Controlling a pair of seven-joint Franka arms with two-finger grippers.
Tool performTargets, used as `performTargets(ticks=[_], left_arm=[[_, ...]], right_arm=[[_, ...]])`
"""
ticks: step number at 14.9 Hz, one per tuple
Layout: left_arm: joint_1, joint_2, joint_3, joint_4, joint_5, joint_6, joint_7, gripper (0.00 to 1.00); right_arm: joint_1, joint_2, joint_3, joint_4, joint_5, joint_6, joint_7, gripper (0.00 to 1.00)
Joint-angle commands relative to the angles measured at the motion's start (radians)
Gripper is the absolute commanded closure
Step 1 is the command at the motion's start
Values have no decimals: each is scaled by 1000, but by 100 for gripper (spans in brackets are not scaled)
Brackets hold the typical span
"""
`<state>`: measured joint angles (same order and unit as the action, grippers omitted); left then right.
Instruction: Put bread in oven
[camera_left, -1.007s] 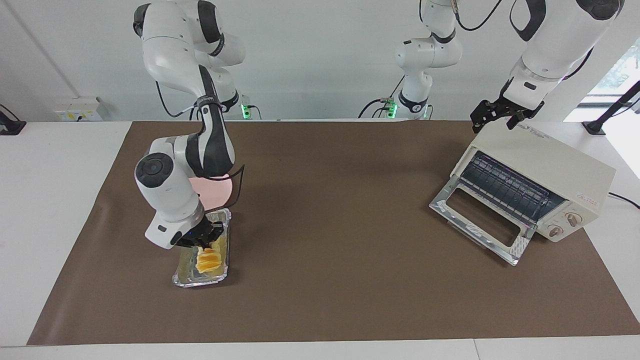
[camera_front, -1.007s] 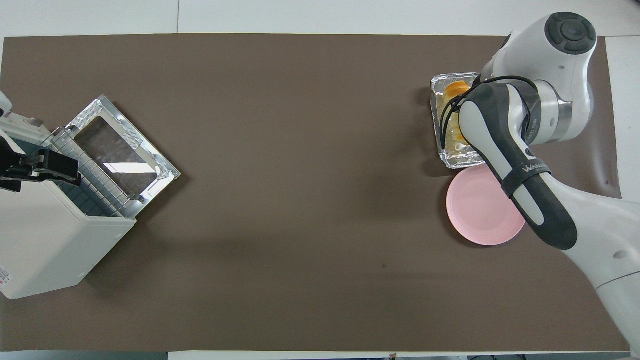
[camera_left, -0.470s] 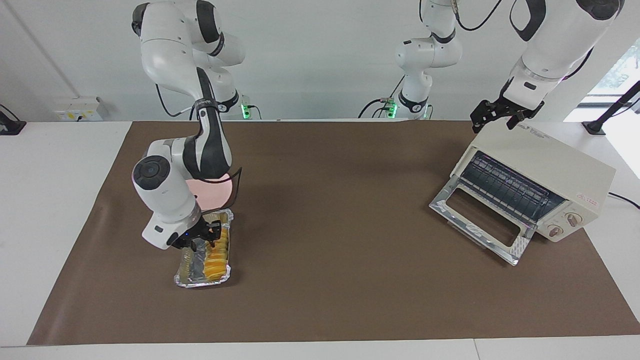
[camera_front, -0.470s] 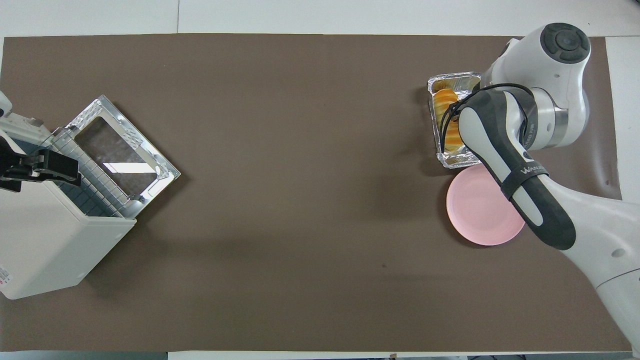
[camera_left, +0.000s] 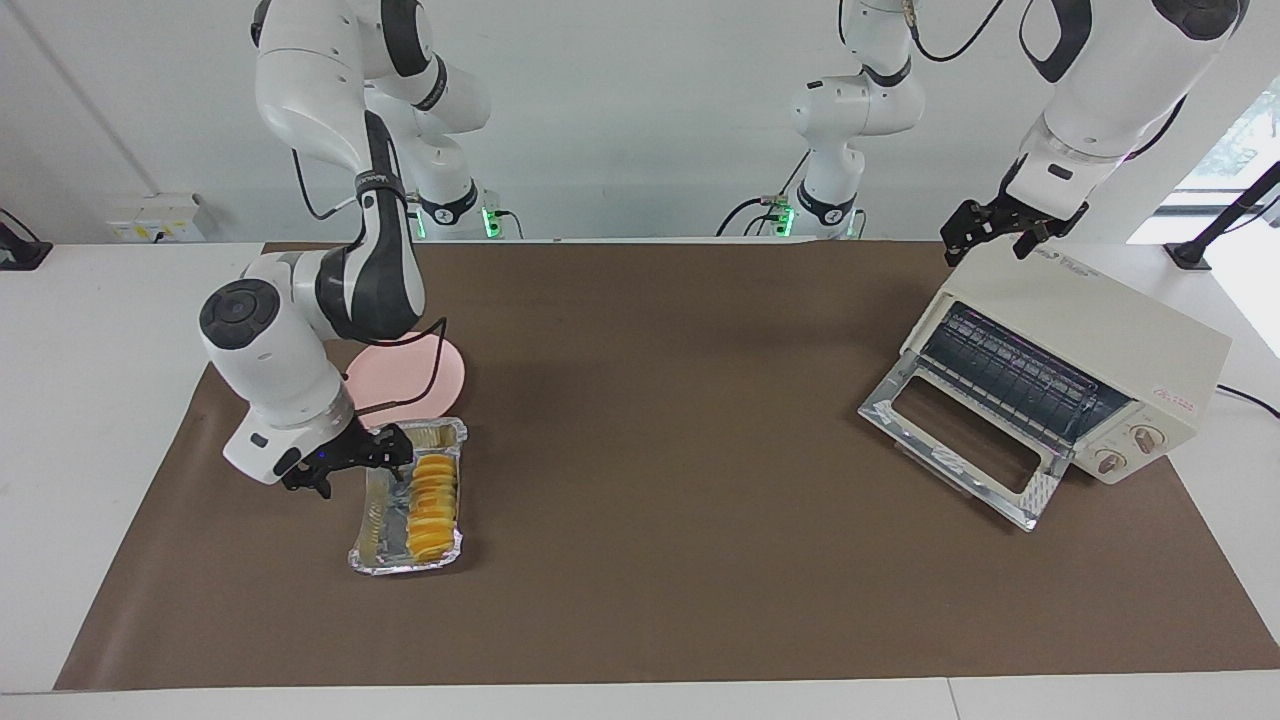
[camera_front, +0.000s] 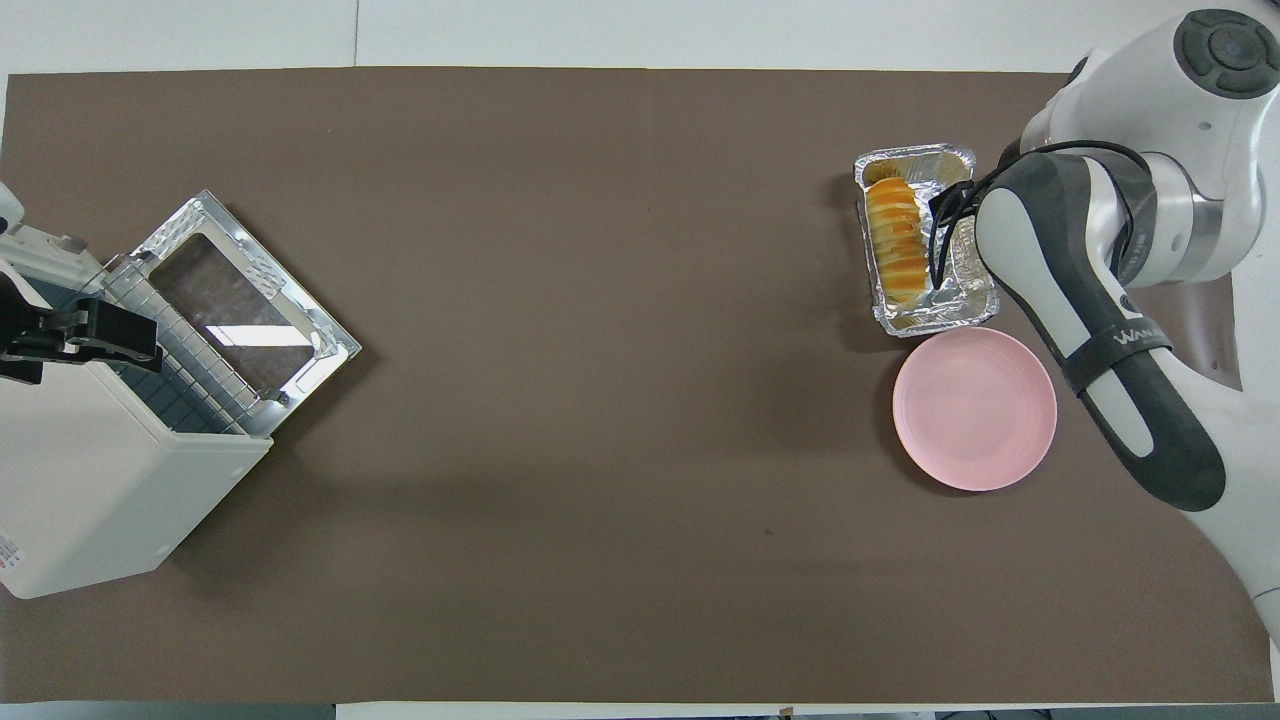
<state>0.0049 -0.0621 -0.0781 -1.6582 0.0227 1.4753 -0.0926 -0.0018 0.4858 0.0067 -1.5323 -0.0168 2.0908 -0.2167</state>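
Note:
The bread (camera_left: 432, 495), a golden ridged loaf, lies flat in the foil tray (camera_left: 405, 566) at the right arm's end of the table; it also shows in the overhead view (camera_front: 895, 240). My right gripper (camera_left: 360, 472) is open and empty, low over the tray's edge, apart from the bread. In the overhead view it is partly hidden under its arm. The cream oven (camera_left: 1100, 330) stands at the left arm's end with its glass door (camera_left: 960, 445) dropped open. My left gripper (camera_left: 990, 232) waits open over the oven's top.
A round pink plate (camera_left: 420, 380) lies empty next to the foil tray (camera_front: 935, 318), nearer to the robots. The oven (camera_front: 90, 470) and its open door (camera_front: 245, 290) take up the left arm's end. Brown mat covers the middle.
My right gripper has let go of the bread and moved a little toward the right arm's end. The bread now lies flat in the tray. The left arm has not moved.

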Motion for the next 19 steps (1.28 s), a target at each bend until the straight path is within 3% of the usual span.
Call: performTargets(ticks=[1,4,5,6,11,19], left_arm=[[1,-8,3,-3,-7,-15,-4,0],[1,-8,3,-3,-7,-15,-4,0],[1,-8,3,-3,-7,-15,-4,0],[1,-8,3,-3,-7,-15,-4,0],[1,-8,3,-3,-7,-15,-4,0],[1,-8,3,-3,-7,-15,-4,0]], right_arm=[[-17,8,4,-61,-2,83,-26,0],[-30,19,4,-88,-29,135,-26,2],[-30,20,6,-98,-29,146,-26,7],[-30,20,4,-104,-29,153,-24,18],[-27,10,6,-153,-25,199,16,99],[-30,4,7,-154,-23,186,39,100]])
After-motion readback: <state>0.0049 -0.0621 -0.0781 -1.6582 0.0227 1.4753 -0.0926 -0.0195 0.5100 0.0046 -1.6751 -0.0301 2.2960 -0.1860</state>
